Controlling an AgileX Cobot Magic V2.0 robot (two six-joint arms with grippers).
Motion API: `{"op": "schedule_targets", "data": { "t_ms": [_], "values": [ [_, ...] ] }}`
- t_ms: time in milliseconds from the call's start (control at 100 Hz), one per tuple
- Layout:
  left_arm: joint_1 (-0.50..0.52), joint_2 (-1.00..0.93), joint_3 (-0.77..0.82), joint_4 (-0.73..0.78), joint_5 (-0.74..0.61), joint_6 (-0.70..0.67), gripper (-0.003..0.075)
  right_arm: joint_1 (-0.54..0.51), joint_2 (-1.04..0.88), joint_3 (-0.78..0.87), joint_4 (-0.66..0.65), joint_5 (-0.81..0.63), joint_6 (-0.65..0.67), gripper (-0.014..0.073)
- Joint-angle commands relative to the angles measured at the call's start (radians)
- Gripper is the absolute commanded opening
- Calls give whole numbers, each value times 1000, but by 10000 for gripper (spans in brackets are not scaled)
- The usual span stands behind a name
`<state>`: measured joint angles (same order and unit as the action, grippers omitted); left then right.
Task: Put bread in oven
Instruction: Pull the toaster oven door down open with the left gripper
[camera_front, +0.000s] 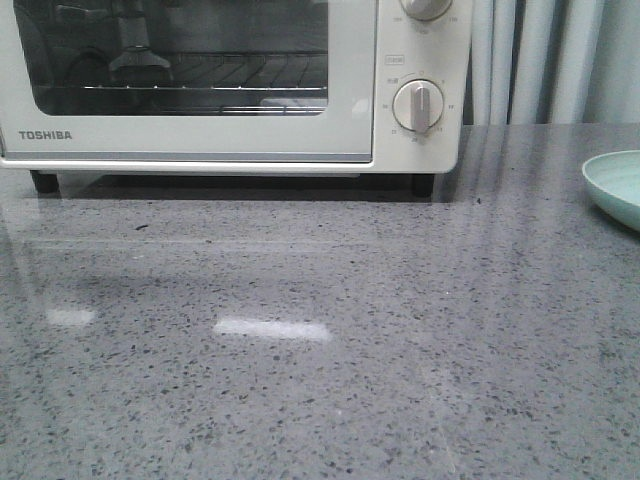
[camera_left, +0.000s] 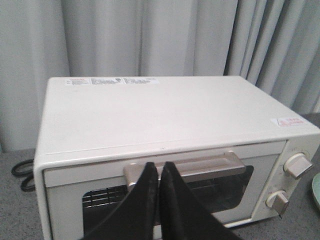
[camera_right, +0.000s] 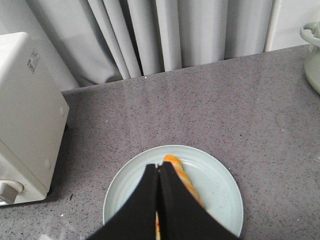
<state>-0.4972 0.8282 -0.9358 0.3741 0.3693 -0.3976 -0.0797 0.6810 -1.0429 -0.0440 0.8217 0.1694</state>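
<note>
Black fingers meet tip to tip on both your end effectors, clenched on nothing. Your right end effector (camera_right: 159, 167) hangs over the bread (camera_right: 182, 180) on its pale green plate (camera_right: 220, 185); your left end effector (camera_left: 159, 166) faces the oven (camera_left: 165, 120) door handle (camera_left: 210, 165) on the grey tabletop (camera_front: 320, 330).

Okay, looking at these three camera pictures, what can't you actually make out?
- Bread: in the right wrist view the right gripper covers most of it; absent from the front view.
- Plate: cut by the front view's right edge.
- Oven: its top and left side are cropped in the front view.
- Handle: in the left wrist view the left gripper hides its middle.
</note>
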Motion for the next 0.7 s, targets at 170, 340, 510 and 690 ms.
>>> {"op": "schedule_targets", "data": {
  "t_ms": [170,340,510,690],
  "values": [
    [-25,197,-197,3,50,-9,-21,4,8,-36,-12,-48,-13,-76],
    [-25,304,-276,2,64,-9,-21,4,8,-36,-12,-48,-13,-76],
    [-25,406,-327,-31,79,-9,-21,4,8,-36,-12,-48,-13,-76],
    [-25,466,-340,-78,90,-9,-21,31,8,-36,-12,-50,-13,-76]
  ]
}}
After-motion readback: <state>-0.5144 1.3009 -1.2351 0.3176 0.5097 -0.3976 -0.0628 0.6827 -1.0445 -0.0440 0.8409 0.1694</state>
